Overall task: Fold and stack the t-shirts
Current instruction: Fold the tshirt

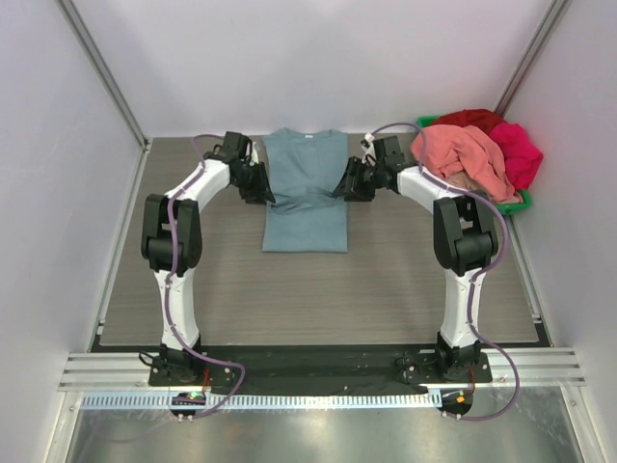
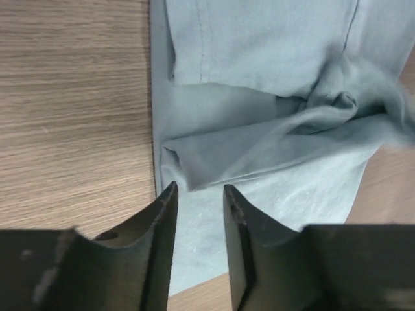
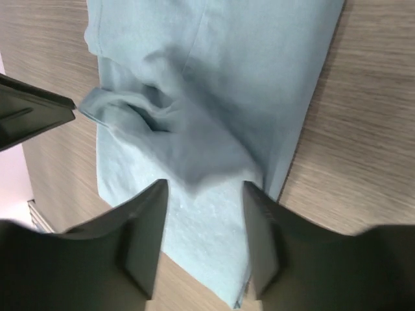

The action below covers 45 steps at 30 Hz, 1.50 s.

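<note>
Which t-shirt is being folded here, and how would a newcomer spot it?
On the wood-grain table, look near the far edge, midway between the left arm and right arm. The blue-grey t-shirt lies flat there, sides folded in to a narrow strip, collar at the far end. It alone is spread out; the salmon-pink t-shirt and magenta t-shirt sit heaped on the green bin at far right.

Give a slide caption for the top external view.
Left gripper and right gripper flank a partly folded blue-grey cloth t-shirt on the wood-grain table; coloured shirts heap in a green plastic bin.
</note>
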Motion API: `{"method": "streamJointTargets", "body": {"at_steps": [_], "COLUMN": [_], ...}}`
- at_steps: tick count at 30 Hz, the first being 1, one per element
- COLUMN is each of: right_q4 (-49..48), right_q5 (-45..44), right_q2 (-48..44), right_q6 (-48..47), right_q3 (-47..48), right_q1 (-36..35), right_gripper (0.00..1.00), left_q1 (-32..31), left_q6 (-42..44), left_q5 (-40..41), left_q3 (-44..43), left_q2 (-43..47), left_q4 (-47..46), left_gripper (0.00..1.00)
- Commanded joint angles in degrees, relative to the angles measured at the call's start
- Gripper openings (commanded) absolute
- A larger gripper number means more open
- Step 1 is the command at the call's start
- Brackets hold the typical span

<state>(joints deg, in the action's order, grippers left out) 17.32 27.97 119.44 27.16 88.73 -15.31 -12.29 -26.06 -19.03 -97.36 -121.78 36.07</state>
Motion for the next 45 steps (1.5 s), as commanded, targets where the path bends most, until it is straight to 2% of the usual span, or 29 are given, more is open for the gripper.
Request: {"method": "streamJointTargets", "body": {"at_steps": [1,5,8,9,12,14,16,18,20,31,45], "right_q4": [-2.3,-1.4,0.0,0.3,0.7,0.1,-0.2,-0.4,-0.7,-4.0,-7.0], "right_q5": [-0.8,-0.6,1.3,2.0,4.5,5.8,6.1,6.0,5.9,6.2,7.6], "right_q2": [-1.8,-6.3,-11.7,-13.0,-17.3,-19.9,-21.3,-22.2,-22.1,-18.7,-12.9], "right_q6": [-1.8,-1.2,0.8,1.0,3.5,5.0,5.6,6.0,6.4,8.6,11.8], "right_q3": [2.0,-0.9,-8.4,-10.3,-18.6,-22.7,-27.4,-30.3,-31.5,-33.4,-31.4], "right_q1": [0.4,1.1,1.7,1.7,1.7,1.7,1.7,1.7,1.6,1.6,0.3], "right_gripper": [0.58,0.61,0.61,0.61,0.61,0.61,0.61,0.60,0.59,0.56,0.52], "left_q1": [0.6,1.0,1.8,2.0,2.9,3.5,4.4,4.5,4.4,4.4,4.3], "left_q6": [1.6,2.1,2.0,1.8,0.8,-2.3,-4.1,-6.7,-8.0,-10.5,-9.6], "left_q5": [2.2,3.5,4.4,3.2,-3.1,-7.0,-13.8,-16.2,-17.8,-17.6,-16.6], "left_q3": [-2.6,-1.3,1.9,3.0,9.0,14.7,20.3,23.3,25.9,27.3,28.1], "left_q2": [0.9,4.0,8.2,9.2,12.4,14.4,14.8,15.0,14.9,12.4,10.8], "left_q4": [0.4,2.3,5.1,5.9,7.5,6.1,2.6,0.4,-2.0,-5.0,-4.4], "left_gripper": [0.37,0.47,0.56,0.62,0.70,0.70,0.63,0.55,0.53,0.50,0.47]}}
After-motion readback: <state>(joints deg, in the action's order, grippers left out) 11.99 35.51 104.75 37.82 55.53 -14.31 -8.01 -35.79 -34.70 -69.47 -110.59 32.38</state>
